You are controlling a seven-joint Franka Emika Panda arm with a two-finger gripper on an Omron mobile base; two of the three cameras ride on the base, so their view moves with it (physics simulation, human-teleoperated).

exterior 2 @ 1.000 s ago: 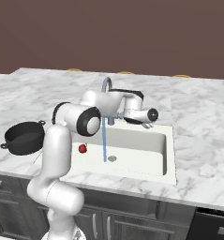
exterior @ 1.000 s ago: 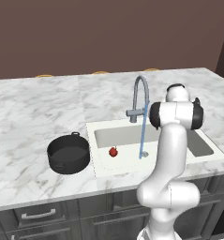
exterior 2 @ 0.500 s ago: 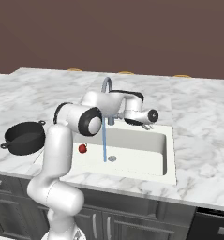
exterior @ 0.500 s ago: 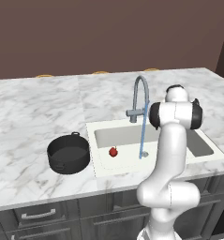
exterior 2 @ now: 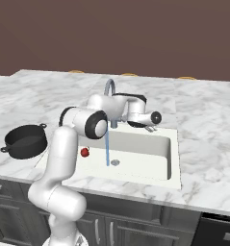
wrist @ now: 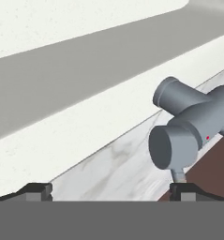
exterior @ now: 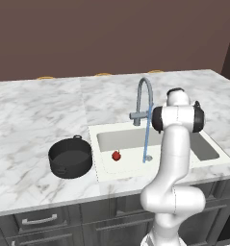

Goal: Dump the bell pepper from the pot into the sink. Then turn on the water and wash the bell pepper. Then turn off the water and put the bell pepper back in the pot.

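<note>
1. Running from the curved grey faucet [exterior: 144, 98], a thin blue stream of water [exterior: 146, 141] falls into the sink [exterior: 135, 166], landing just beside the round metal drain [exterior 2: 115, 163].
2. The bell pepper [exterior: 116, 155] lies on the white floor of the basin near its left end, a little apart from the stream; the right base view shows it as a small red ball [exterior 2: 84, 152] just right of the arm.
3. The pot [exterior: 70, 157] stands upright on the marble counter [exterior: 34, 115] just left of the sink, its dark inside showing nothing in it.
4. The gripper [exterior 2: 150, 128] hangs over the back edge of the sink beside the faucet's base.
5. In the hand view, the two fingertips [wrist: 36, 189] stand spread wide apart, grasping nothing, with the faucet's grey valve body [wrist: 183, 129] above the right one.
</note>
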